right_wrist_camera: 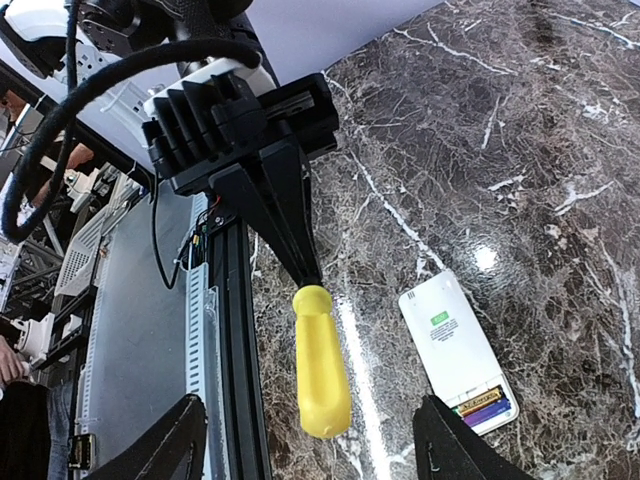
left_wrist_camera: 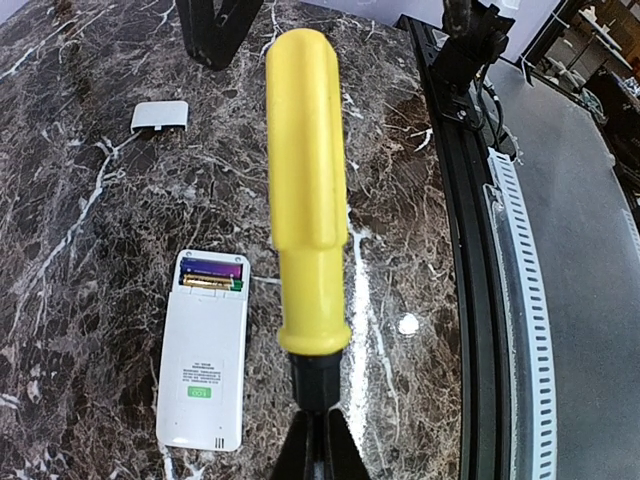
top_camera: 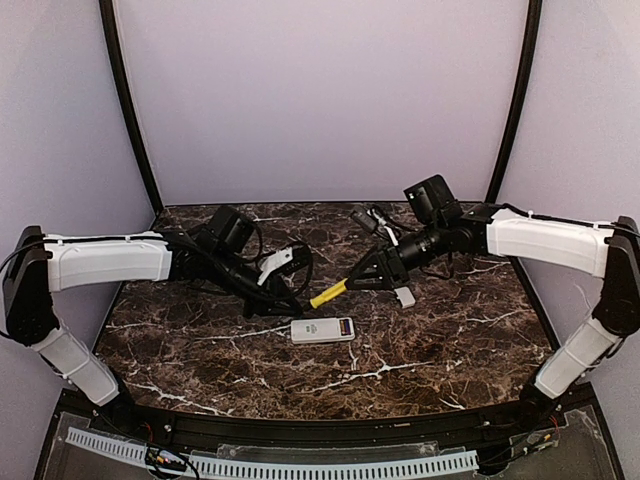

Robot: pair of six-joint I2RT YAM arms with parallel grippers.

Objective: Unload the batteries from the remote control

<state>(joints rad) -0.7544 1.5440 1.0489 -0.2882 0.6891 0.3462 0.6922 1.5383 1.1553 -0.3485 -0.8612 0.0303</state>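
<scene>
Batteries (left_wrist_camera: 210,277), 2 of them, sit in the open end of the remote control (left_wrist_camera: 203,360), down beside the left gripper (left_wrist_camera: 318,425). That gripper is squeezed tight on the yellow tool (left_wrist_camera: 310,190). The right gripper (right_wrist_camera: 315,455) is partly open, holding nothing, near the tool's handle. If the tool pokes too hard, the remote could slide away.

The dark, white-veined marble-look table (left_wrist_camera: 90,230) gleamed glossy; the slim white plastic remote control (left_wrist_camera: 203,365) looked smooth and matt; the yellow plastic-handled tool (left_wrist_camera: 308,180) was smooth.
</scene>
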